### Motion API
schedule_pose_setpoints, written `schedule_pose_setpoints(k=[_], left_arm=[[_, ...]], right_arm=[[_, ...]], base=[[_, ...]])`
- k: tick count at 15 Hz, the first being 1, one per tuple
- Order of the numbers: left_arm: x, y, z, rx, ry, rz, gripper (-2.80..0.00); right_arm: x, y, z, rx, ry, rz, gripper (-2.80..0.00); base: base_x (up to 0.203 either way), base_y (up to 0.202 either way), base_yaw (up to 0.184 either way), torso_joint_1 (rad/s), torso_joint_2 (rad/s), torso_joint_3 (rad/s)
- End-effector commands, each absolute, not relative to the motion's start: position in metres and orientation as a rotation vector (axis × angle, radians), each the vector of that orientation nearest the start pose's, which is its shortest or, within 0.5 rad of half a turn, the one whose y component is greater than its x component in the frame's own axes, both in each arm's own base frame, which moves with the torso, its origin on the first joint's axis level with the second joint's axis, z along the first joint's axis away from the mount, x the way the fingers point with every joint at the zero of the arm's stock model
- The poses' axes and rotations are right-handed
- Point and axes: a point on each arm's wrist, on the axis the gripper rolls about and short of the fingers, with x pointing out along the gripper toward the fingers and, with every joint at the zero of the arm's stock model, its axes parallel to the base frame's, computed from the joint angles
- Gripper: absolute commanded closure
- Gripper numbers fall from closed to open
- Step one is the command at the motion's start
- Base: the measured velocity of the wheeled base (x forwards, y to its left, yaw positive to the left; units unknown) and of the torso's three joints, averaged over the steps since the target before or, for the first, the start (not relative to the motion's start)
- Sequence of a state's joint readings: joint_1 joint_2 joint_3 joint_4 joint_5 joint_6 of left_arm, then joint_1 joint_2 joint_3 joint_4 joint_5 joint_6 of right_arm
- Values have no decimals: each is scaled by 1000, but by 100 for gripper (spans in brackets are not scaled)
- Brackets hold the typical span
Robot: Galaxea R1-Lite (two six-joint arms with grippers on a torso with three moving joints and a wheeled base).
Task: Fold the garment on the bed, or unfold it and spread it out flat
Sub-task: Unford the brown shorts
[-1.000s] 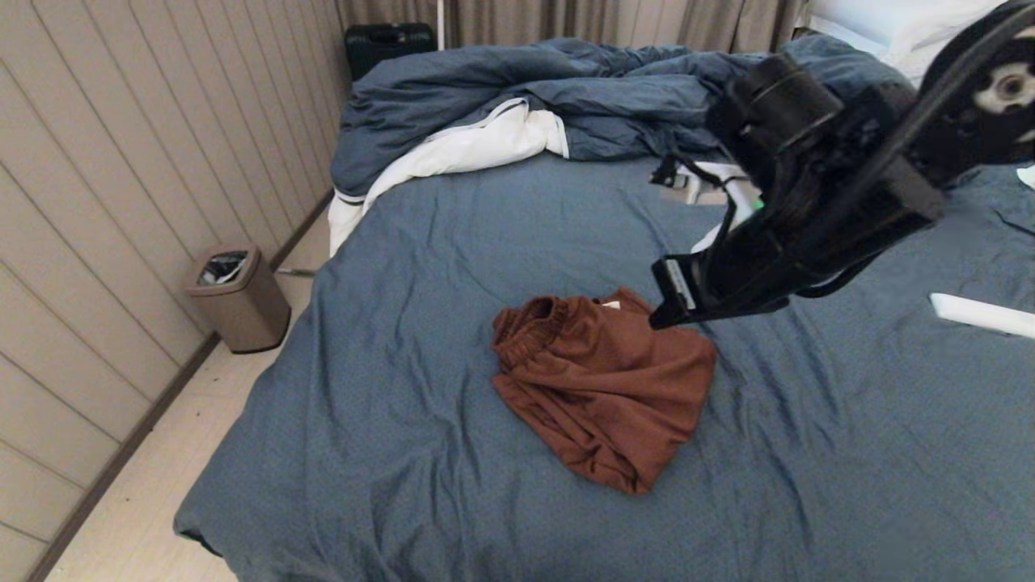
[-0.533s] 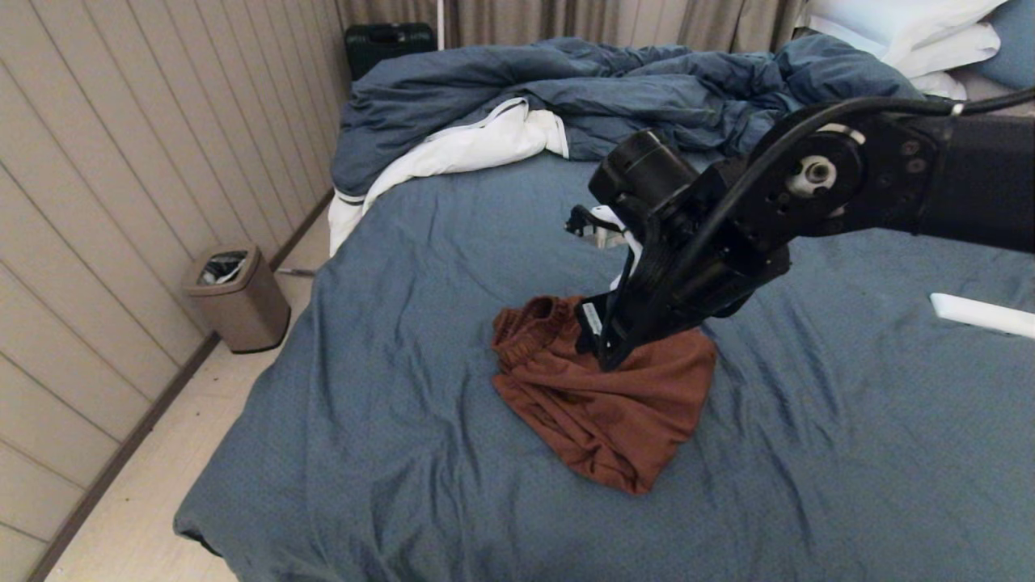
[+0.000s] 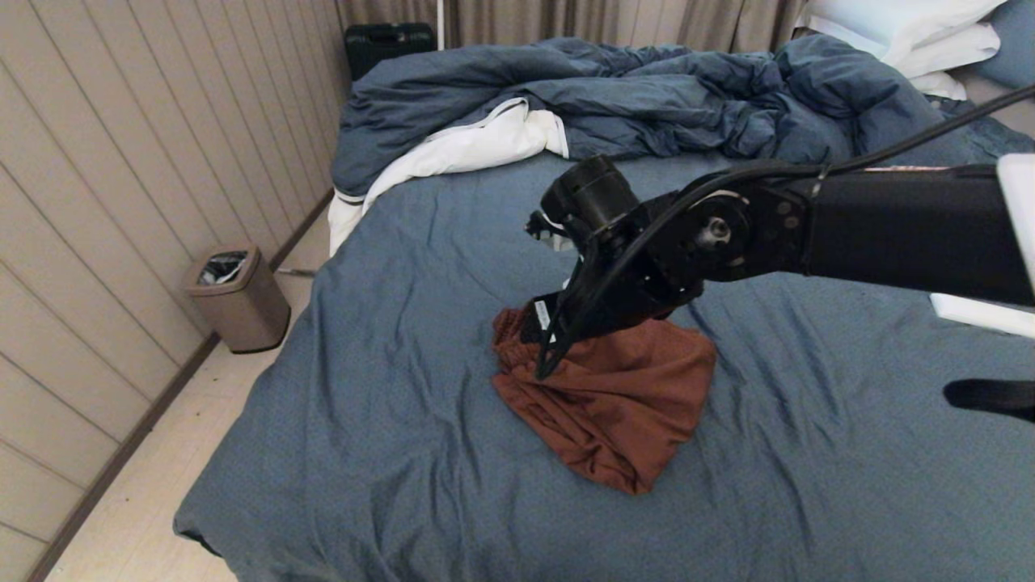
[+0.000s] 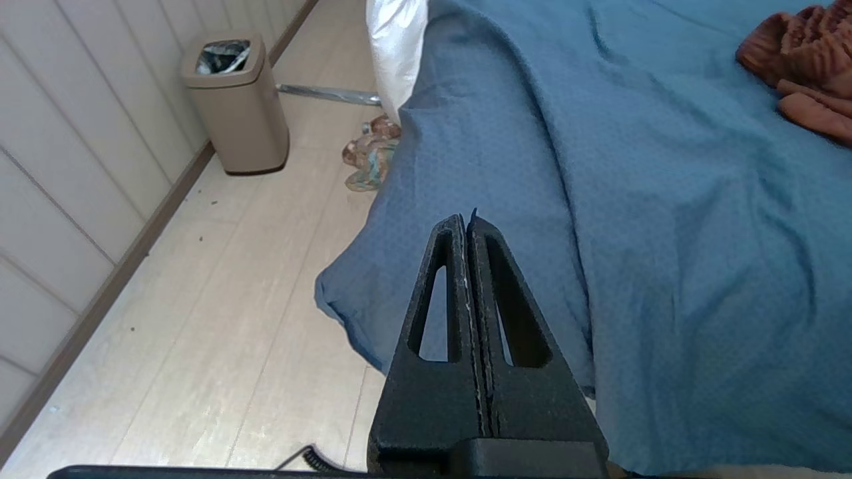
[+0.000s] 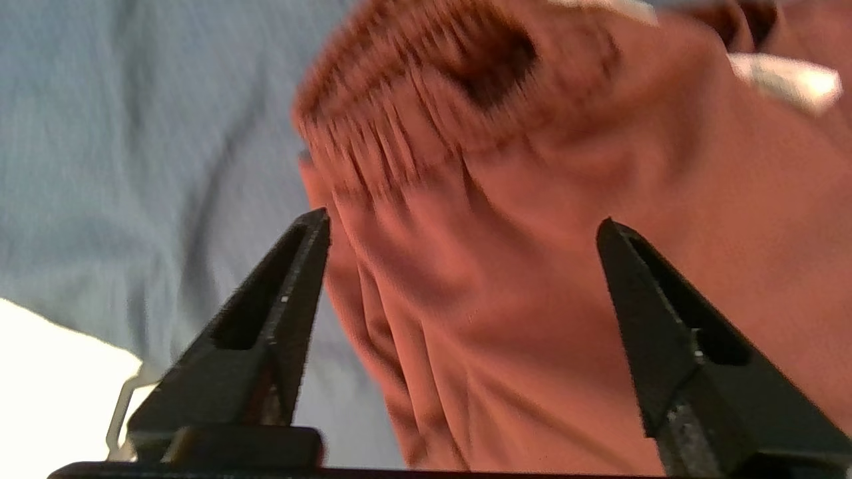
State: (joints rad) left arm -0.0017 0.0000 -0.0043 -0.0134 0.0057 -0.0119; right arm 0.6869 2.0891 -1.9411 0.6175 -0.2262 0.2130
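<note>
R gripper (image 5: pixel 459 226) w/ fingers spread wide, nothing between them, poised just over the gathered waistband end of the garment (image 3: pixel 614 404). The rust-brown shorts lie bunched in a rumpled heap near the middle of the bed (image 3: pixel 388 453), on the slate-blue sheet, well apart from the blue duvet (image 3: pixel 614 97) piled at the far end. R arm reaches in from the right side of the head view. L gripper (image 4: pixel 468 223) parked off the bed's near corner, fingers pressed together, empty. Tan bin (image 3: pixel 236 297) on the floor by the wall.
</note>
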Motion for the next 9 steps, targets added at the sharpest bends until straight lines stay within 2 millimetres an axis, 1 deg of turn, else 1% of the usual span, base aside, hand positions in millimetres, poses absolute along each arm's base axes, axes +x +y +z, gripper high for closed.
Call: schedule_pose_setpoints(k=[1, 3, 6, 9], left_arm=[[-23, 0, 78, -12, -15, 5, 0], [-23, 0, 78, -12, -17, 4, 0], [-23, 0, 78, -12, -15, 5, 0], [-23, 0, 78, -12, -16, 5, 0]], right_arm=[[321, 273, 221, -175, 727, 348, -280], [325, 282, 210, -212, 699, 304, -280], [331, 294, 199, -236, 640, 264, -280], [337, 301, 186, -272, 630, 237, -280]], base=[[0, 0, 0, 0, 0, 0], [0, 0, 0, 0, 0, 0], [0, 0, 0, 0, 0, 0], [0, 0, 0, 0, 0, 0]])
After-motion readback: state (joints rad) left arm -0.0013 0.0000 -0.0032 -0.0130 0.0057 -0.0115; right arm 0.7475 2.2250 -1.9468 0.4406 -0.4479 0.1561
